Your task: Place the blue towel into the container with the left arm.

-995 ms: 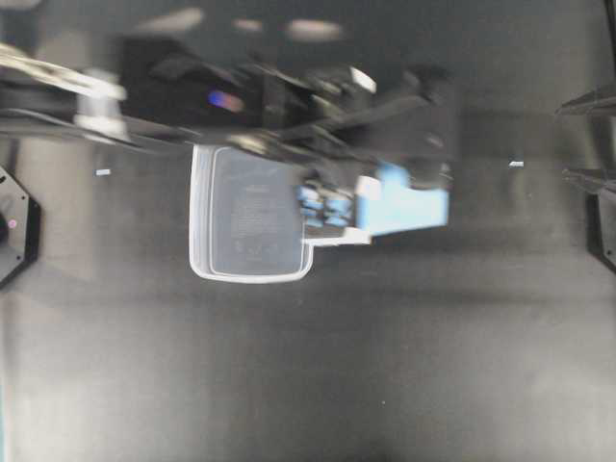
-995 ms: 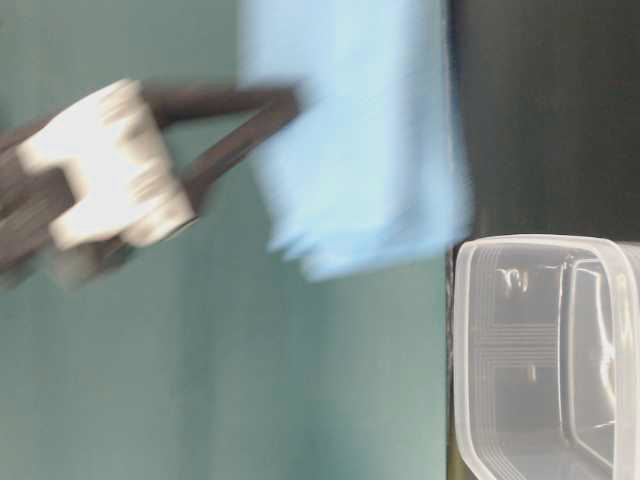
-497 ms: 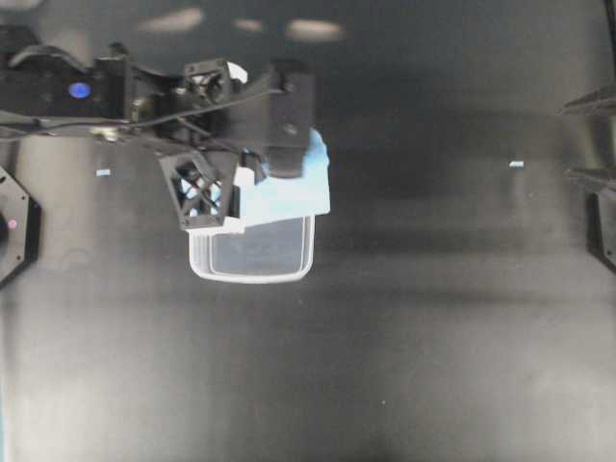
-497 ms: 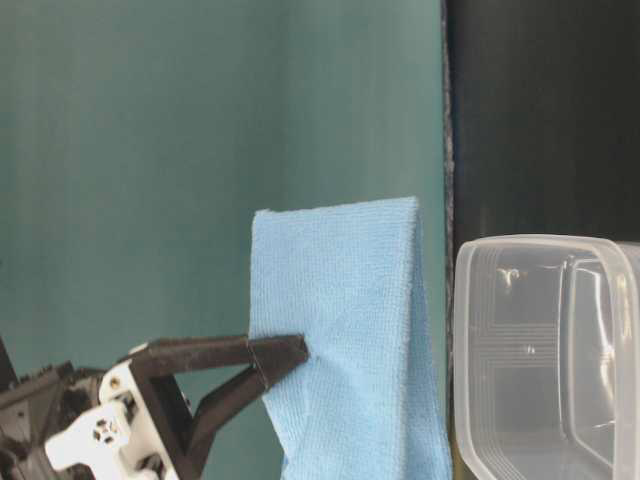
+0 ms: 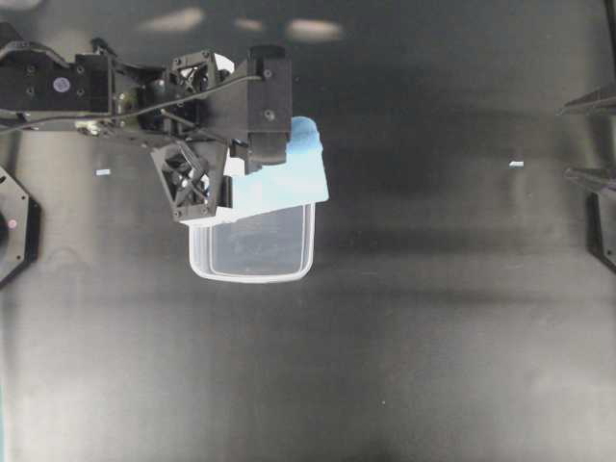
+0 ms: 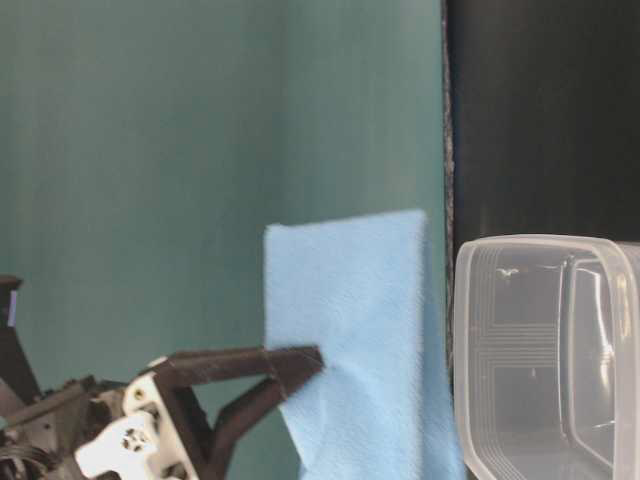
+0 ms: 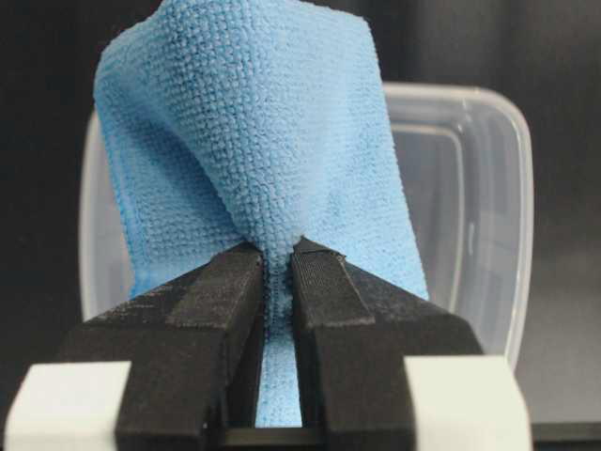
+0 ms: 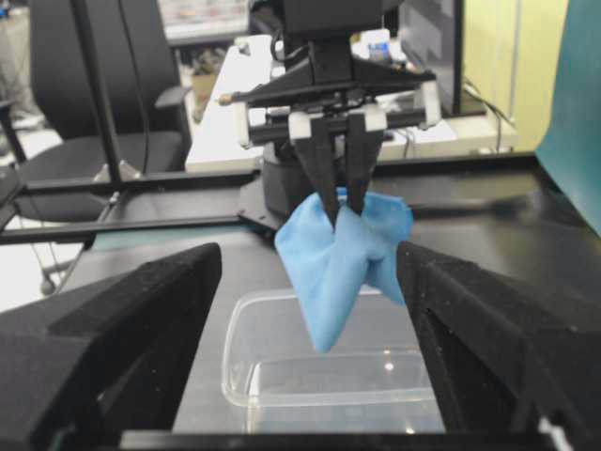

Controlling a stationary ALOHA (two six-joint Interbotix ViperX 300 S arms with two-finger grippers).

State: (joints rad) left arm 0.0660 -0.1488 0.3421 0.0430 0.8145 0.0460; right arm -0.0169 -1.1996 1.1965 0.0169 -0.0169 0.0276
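My left gripper [image 7: 279, 249] is shut on the blue towel [image 7: 254, 141], pinching a fold between its black fingers. The towel [image 8: 338, 254] hangs in the air with its lower tip just above the open top of the clear container [image 8: 235, 366]. From overhead, the towel [image 5: 289, 178] covers the far edge of the container [image 5: 250, 277], and the left gripper [image 5: 236, 183] sits over its far left corner. At table level the towel [image 6: 360, 330] hangs beside the tub's rim [image 6: 465, 350]. My right gripper [image 8: 308, 258] stands wide open and holds nothing, well apart at the table's right edge [image 5: 573, 138].
The container stands on a dark table [image 5: 385, 366]. A small white scrap [image 5: 517, 164] lies at the right and another [image 5: 103, 172] at the left. A black base [image 5: 14, 231] sits at the left edge.
The left arm has swung left with the towel, from right of the container to over its far edge, and has nearly stopped. The right gripper has not moved.
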